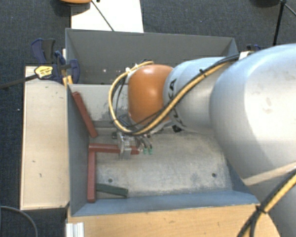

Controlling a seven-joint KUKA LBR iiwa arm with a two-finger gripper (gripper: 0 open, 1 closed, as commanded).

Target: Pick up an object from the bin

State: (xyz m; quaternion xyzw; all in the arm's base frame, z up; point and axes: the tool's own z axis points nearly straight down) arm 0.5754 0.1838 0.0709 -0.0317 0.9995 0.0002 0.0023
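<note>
Count from my end, in the bin (153,48):
- I see 3 red-brown bars: a slanted bar (84,113) against the left wall, a crosswise bar (102,147) on the floor, and a wall-side bar (91,177) running to the near corner.
- The last two meet at a corner. I can't tell if they're separate or one L-piece, so it's 3 or 2.
- 1 dark grey-green flat wedge (112,191).

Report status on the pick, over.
Pincer low over right end of horizontal red bar, bin's left side. Slanted red bar and dark wedge nearby, apart from pincer.
</note>
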